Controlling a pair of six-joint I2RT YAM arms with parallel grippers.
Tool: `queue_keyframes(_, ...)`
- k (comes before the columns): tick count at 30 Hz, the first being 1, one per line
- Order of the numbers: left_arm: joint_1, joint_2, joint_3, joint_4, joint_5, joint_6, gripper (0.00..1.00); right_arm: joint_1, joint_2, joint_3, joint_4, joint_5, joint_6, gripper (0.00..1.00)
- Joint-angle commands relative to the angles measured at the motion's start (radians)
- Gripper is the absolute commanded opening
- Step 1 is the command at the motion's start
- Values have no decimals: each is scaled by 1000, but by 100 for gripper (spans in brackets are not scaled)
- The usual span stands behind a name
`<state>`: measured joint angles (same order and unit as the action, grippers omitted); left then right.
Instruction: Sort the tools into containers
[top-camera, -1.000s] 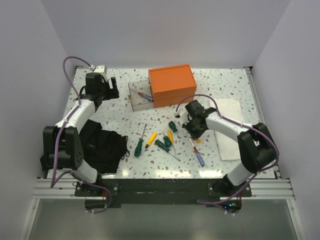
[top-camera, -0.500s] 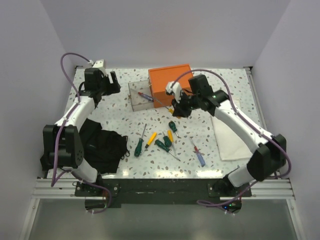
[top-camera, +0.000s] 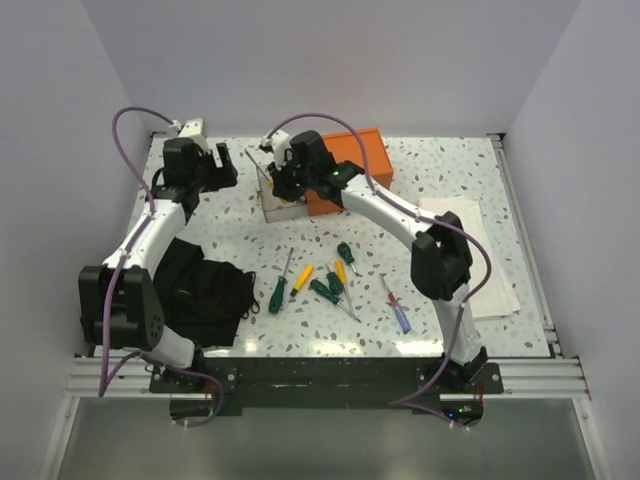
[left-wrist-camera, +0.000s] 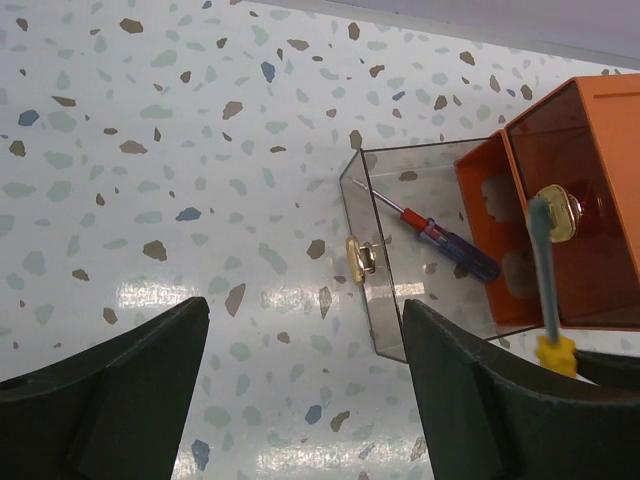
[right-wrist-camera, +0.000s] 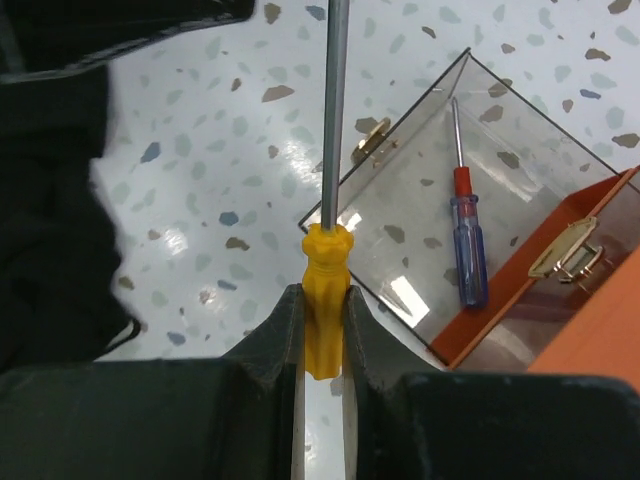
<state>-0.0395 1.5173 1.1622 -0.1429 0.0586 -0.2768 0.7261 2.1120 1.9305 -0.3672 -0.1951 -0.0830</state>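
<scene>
Currently the right pincer (right-wrist-camera: 322, 300) pinches the yellow-handled screwdriver (right-wrist-camera: 324, 255) by its handle over the clear bin (right-wrist-camera: 395, 190), which holds a red-and-blue screwdriver (right-wrist-camera: 467, 250). The left pincer (left-wrist-camera: 305, 340) is spread above the table (left-wrist-camera: 150, 150), near the bin.

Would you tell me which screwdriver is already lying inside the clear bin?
The red-and-blue-handled screwdriver; it alone lies in the clear bin. The right gripper holds a yellow screwdriver, and the others lie on the table.
</scene>
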Motion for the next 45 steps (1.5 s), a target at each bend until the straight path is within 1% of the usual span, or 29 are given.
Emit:
queue_keyframes(1, 7, -58, -27, 34, -11, 8, 84, -5, 77, 114, 60, 242, 51, 0)
queue_keyframes(2, 7, -62, -29, 35, -8, 8, 84, -4, 91, 149, 50, 259, 46, 0)
queue_keyframes(5, 7, -63, -35, 37, -5, 7, 84, 3, 134, 177, 47, 316, 25, 0)
queue_keyframes(8, 9, -59, -33, 40, -2, 5, 84, 10, 149, 168, 39, 348, 5, 0)
queue_keyframes(9, 9, -55, -32, 43, 1, 5, 84, 10, 149, 160, 37, 349, 3, 2)
queue_keyframes(10, 9, -52, -29, 43, 3, 2, 84, 10, 148, 153, 34, 349, 0, 8)
queue_keyframes(11, 9, -46, -27, 45, 6, 1, 84, 12, 143, 136, 33, 347, -1, 19)
queue_keyframes(12, 9, -43, -22, 46, 9, -2, 84, 15, 137, 128, 31, 342, -1, 36)
queue_keyframes(14, 9, -36, -18, 48, 12, -5, 83, 18, 111, 108, 30, 321, -6, 46)
queue_keyframes(15, 9, -34, -13, 48, 14, -12, 84, 18, 99, 101, 31, 310, -6, 48)
queue_keyframes(19, 9, -25, -6, 49, 24, -24, 84, 19, 25, 44, 13, 257, -1, 49)
queue_keyframes(21, 9, -25, -6, 58, 24, -35, 83, 19, -62, -13, 1, 232, -26, 50)
queue_keyframes(22, 9, -31, -7, 63, 21, -39, 84, 19, -102, -101, -22, 238, -44, 50)
queue_keyframes(23, 9, -35, -12, 68, 21, -41, 84, 18, -191, -155, -36, 253, -88, 50)
queue_keyframes(24, 9, -40, -24, 72, 26, -41, 84, 18, -231, -206, -62, 272, -110, 50)
queue_keyframes(25, 9, -49, -30, 71, 26, -36, 84, 15, -266, -291, -149, 301, -132, 50)
queue_keyframes(26, 10, -54, -36, 68, 21, -30, 84, 3, -306, -332, -206, 307, -164, 50)
queue_keyframes(27, 10, -55, -50, 57, 20, -3, 84, -4, -375, -373, -263, 310, -178, 50)
queue_keyframes(28, 10, -57, -55, 48, 14, 19, 84, -14, -420, -465, -360, 303, -190, 50)
queue_keyframes(29, 10, -57, -58, 28, 14, 43, 84, -37, -461, -516, -396, 295, -196, 50)
queue_keyframes(30, 10, -55, -58, 22, 14, 110, 84, -46, -550, -566, -427, 287, -205, 51)
queue_keyframes(31, 10, -51, -58, 17, 7, 152, 84, -50, -590, -653, -473, 286, -222, 51)
queue_keyframes(32, 10, -49, -50, -1, -11, 194, 84, -53, -625, -691, -490, 286, -227, 52)
queue_keyframes(33, 12, -46, -49, -7, -31, 271, 84, -53, -688, -738, -504, 281, -228, 52)
queue_keyframes(35, 13, -49, -77, 32, -123, 341, 84, -53, -718, -766, -574, 260, -190, 53)
queue_keyframes(37, 27, -57, -91, 52, -157, 358, 84, -53, -728, -803, -633, 241, -123, 52)
queue_keyframes(39, 30, -52, -79, 45, -152, 358, 84, -54, -731, -832, -633, 238, -106, 52)
queue_keyframes(41, 30, -63, -67, 28, -143, 329, 84, -56, -730, -843, -604, 258, -81, 55)
queue_keyframes(45, 29, -138, -94, 31, -103, 286, 84, -59, -644, -838, -599, 258, -46, 59)
